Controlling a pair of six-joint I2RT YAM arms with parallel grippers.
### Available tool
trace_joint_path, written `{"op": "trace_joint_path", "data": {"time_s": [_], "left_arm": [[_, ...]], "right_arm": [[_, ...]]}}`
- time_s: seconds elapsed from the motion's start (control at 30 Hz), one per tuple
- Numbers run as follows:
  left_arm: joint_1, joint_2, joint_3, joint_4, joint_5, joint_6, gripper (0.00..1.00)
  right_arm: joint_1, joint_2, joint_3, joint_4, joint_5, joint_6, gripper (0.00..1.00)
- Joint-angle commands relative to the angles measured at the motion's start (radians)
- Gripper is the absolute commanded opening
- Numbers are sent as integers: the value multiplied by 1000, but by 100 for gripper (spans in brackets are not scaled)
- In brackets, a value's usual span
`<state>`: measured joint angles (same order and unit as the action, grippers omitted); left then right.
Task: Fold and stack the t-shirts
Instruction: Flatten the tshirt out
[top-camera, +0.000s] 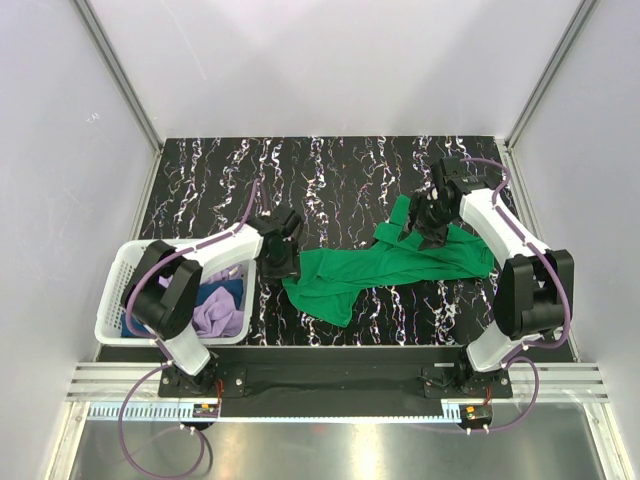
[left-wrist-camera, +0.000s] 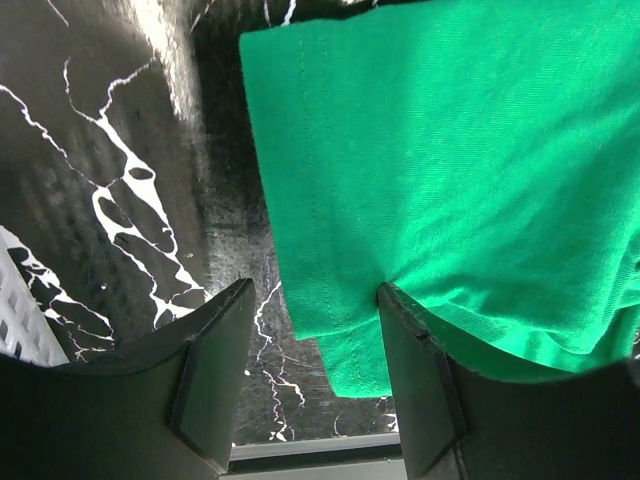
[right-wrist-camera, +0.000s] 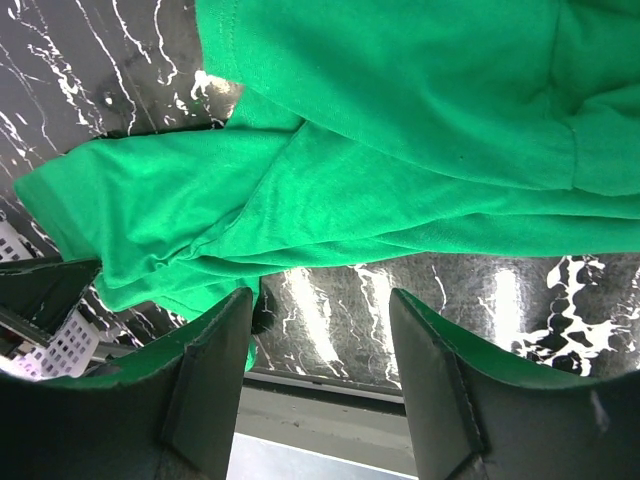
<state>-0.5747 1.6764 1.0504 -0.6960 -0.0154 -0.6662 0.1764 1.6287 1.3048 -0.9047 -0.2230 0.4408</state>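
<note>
The bright green t-shirt lies crumpled and stretched across the middle of the black marbled table. My left gripper is open over its left end; in the left wrist view the shirt's hemmed edge lies between the jaws, against the right finger. My right gripper is open over the shirt's right end; in the right wrist view the cloth lies just beyond the fingertips, with bare table between them. The lilac shirt and the dark blue shirt lie bunched in the basket.
The white lattice basket stands at the near left corner of the table, beside the left arm; it also shows in the left wrist view. The marbled table runs back to white walls. A metal rail borders its front edge.
</note>
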Motion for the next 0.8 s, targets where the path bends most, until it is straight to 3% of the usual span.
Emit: {"op": "trace_joint_path", "data": {"time_s": [0.0,0.2,0.33,0.57,0.77], "left_arm": [[1,-7,0,44,-5,-3,56],[1,-15,30,38,5,-3,42],[1,-41,23,36,9,2,18],[1,-93,49,-11,-11,22,11],[1,-133,82,-49,-5,53,5]], "right_arm": [[0,11,37,24,-27,-19,64],[0,31,70,18,-24,-24,64],[3,69,100,10,-21,-17,64],[26,193,229,-35,63,-24,63],[93,381,456,-123,188,1,60]]}}
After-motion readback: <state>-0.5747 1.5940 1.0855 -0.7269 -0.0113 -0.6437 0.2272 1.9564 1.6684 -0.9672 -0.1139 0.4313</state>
